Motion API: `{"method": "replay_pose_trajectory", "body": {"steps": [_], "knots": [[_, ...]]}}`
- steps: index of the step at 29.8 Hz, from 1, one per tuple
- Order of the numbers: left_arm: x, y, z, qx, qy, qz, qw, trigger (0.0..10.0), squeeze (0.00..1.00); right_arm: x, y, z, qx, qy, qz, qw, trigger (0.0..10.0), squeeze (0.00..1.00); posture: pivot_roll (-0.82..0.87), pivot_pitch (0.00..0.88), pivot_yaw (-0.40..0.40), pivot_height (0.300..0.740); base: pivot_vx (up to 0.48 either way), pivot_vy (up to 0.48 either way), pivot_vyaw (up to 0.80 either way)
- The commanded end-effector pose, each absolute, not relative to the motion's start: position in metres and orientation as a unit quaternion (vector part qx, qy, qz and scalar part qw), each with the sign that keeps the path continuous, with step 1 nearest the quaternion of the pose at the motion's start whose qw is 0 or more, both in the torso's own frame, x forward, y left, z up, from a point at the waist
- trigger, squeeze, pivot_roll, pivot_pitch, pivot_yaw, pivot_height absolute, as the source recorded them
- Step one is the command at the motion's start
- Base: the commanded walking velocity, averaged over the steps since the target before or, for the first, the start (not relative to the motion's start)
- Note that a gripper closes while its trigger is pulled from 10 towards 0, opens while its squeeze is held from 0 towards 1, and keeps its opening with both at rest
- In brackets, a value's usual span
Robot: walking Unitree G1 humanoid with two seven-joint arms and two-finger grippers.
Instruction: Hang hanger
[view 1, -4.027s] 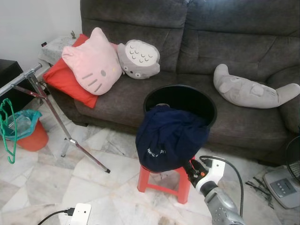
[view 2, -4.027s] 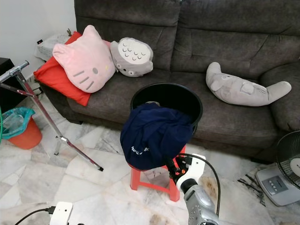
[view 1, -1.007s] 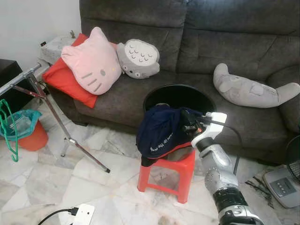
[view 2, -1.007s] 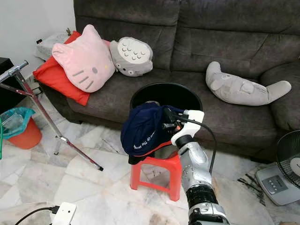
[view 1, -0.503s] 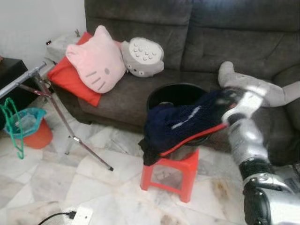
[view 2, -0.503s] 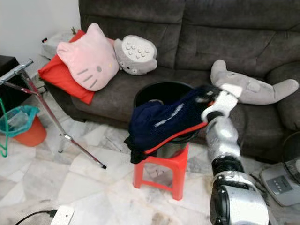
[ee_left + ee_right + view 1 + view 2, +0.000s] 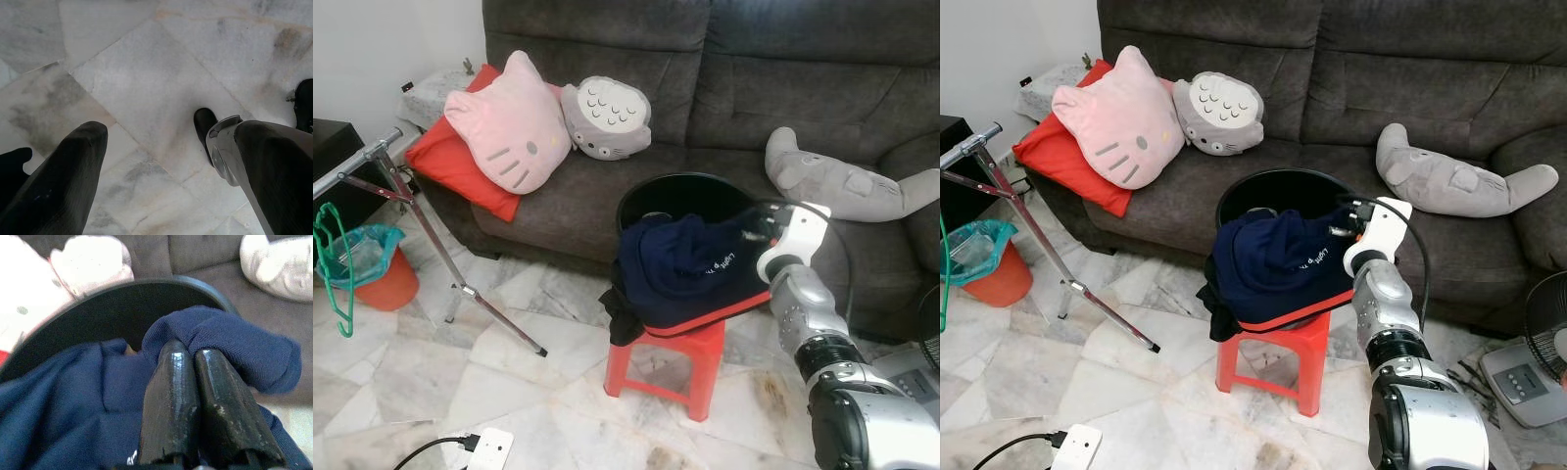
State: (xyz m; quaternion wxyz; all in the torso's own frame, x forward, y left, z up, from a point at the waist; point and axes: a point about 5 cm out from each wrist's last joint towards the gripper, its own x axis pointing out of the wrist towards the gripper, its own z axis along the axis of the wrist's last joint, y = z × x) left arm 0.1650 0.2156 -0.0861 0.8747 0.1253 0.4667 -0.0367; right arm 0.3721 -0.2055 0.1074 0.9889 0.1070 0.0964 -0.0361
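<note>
right end effector [image 7: 191, 357]: fingers pressed together, pinching a fold of the navy shirt [image 7: 1278, 264]
navy shirt: draped over the black bucket [image 7: 1263, 192] on the red stool [image 7: 1278, 352]
left end effector [image 7: 161, 142]: fingers wide apart above the marble floor [image 7: 146, 78]
green hanger [image 7: 335, 269]: hangs by the metal rack [image 7: 406, 230], far left

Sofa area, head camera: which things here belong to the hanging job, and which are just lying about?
Job:
- navy garment, pinched by the right claw
- black bucket on the red stool
- green hanger
- metal rack

Lying about:
- pink cat cushion
- red cushion
- grey round plush
- grey seal plush
- orange bin
- fan
</note>
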Motion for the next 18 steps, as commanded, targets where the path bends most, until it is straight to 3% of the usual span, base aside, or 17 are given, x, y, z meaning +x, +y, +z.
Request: {"method": "replay_pose_trajectory", "body": {"steps": [1, 18], "knots": [[0.158, 0.219, -0.089, 0.127, 0.48, -0.037, 0.867, 10.0, 0.0, 0.373, -0.207, 0.105, 0.098, 0.121, -0.039, 0.987, 10.0, 0.0, 0.02, 0.0, 0.026, 0.74, 0.0, 0.0, 0.0], [0.157, 0.217, -0.089, 0.131, 0.481, -0.038, 0.866, 10.0, 0.0, 0.385, -0.223, 0.131, 0.073, 0.118, -0.072, 0.988, 10.0, 0.0, 0.02, 0.0, 0.02, 0.74, 0.0, 0.0, 0.0]]}}
